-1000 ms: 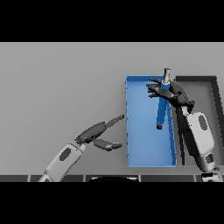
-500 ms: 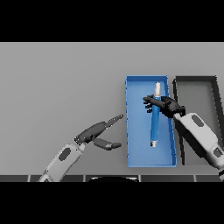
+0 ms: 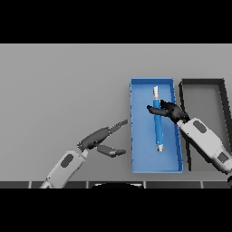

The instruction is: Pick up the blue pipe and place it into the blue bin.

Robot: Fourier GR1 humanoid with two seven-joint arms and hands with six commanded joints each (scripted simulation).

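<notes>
L hand (image 3: pixel 100 138) sits over the table (image 3: pixel 59 81) near its front edge, just left of the blue bin (image 3: pixel 136 136), fingers straight, thumb spread, holding nothing. Blue pipe (image 3: pixel 157 129) lies lengthwise inside the bin, nearer its right wall (grey tip toward the far end). R hand (image 3: pixel 168 110) is over the pipe's upper part, fingers loosely curled; can't tell if touching. Dark bin (image 3: pixel 202 82) sits just right of the blue one.

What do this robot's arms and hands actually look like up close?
Each forearm is a chunky rounded white and grey shell with a small dark oval patch on it. Each ends in a dark, almost black robot hand, the left and the right, with slim fingers and a thumb. No cables or writing show.
</notes>
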